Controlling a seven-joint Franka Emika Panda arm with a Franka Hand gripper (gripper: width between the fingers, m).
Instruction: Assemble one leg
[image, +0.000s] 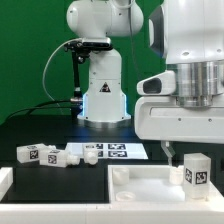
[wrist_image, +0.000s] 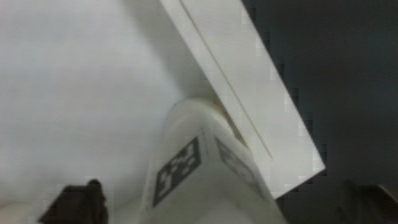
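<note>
A white leg (image: 196, 171) with a black-and-white tag stands upright on the large white rimmed panel (image: 140, 187) at the exterior view's lower right. My gripper (image: 190, 152) hangs straight above it, with one dark finger (image: 168, 149) beside the leg's top. In the wrist view the leg (wrist_image: 192, 165) rises between my two fingertips (wrist_image: 79, 203), with a gap on each side. The gripper (wrist_image: 222, 208) is open and does not touch the leg. The panel's floor (wrist_image: 89, 80) and raised rim (wrist_image: 240, 80) fill much of the rest of that view.
Three more tagged legs (image: 35, 153), (image: 63, 157), (image: 91, 155) lie on the black table at the exterior view's left. The marker board (image: 118, 151) lies in front of the robot base (image: 103, 95). A white edge (image: 5, 180) shows at the lower left.
</note>
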